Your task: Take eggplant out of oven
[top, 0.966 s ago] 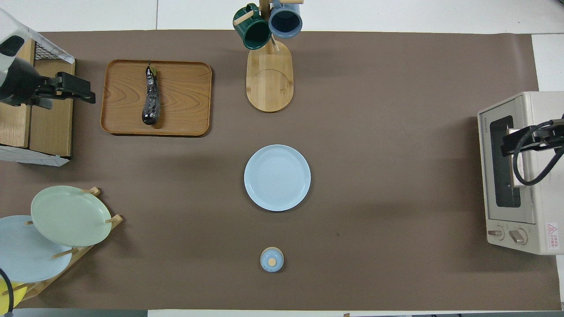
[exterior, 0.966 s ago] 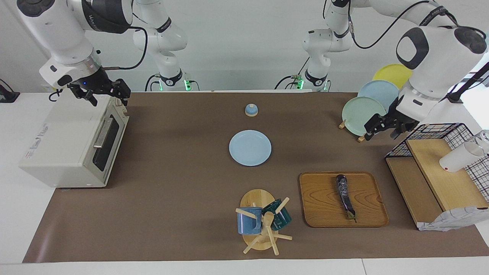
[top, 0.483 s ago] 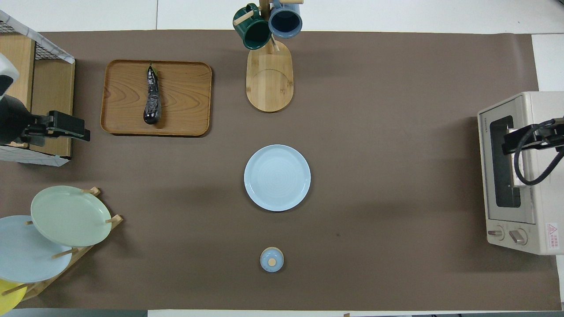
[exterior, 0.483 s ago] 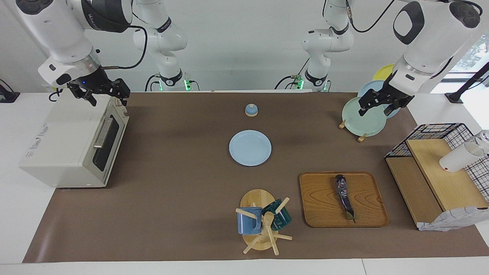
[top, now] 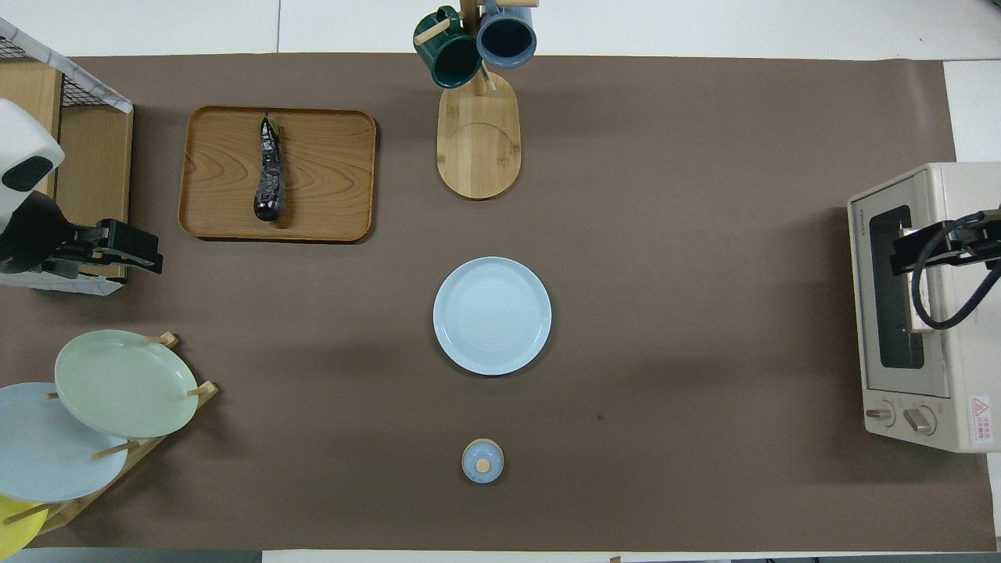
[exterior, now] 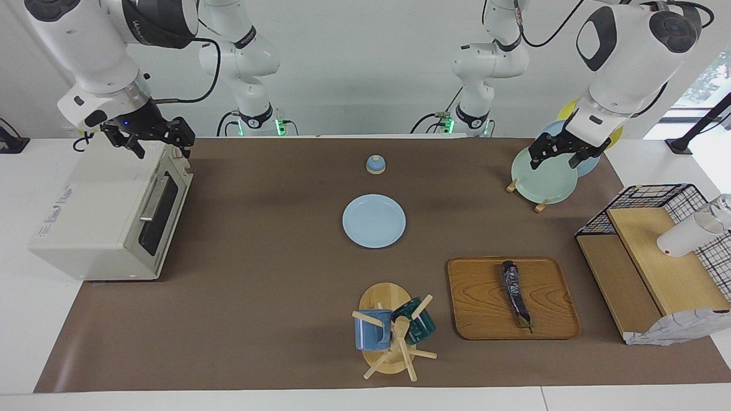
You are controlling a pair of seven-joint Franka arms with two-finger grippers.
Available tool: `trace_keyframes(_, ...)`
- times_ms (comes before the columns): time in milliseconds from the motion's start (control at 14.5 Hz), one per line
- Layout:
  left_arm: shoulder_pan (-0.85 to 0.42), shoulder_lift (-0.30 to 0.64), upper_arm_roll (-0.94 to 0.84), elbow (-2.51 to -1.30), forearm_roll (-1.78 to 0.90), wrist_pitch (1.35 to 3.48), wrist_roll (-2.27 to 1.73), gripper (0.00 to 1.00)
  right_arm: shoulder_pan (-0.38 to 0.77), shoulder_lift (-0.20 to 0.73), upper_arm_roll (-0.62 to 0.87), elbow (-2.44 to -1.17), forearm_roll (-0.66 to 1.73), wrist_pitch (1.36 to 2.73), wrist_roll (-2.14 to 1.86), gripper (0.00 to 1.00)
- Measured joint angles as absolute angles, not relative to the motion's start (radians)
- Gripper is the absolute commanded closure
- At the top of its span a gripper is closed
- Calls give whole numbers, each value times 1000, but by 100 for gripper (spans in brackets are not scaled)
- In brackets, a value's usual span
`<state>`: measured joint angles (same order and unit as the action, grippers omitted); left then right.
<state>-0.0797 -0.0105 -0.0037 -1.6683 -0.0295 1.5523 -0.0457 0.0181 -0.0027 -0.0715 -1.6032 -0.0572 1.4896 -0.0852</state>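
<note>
Your eggplant (exterior: 515, 292) lies on tray (exterior: 480, 319), oven (exterior: 108, 211) shut: job done. Left gripper (exterior: 559, 152), right gripper (exterior: 153, 138) up, spread wide, empty.

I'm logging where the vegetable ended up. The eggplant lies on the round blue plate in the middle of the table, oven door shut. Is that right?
Not quite. The eggplant lies on the wooden tray, not on the blue plate, which is bare. The facing view shows this, and the overhead view agrees. The oven door is indeed shut.
</note>
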Motion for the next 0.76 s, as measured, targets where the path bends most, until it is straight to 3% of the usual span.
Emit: trace_keyframes(759,-52,2,-3,-1617,-32,1540,-51,0,18,-3,-72,-1603,-57,1490,-85,0)
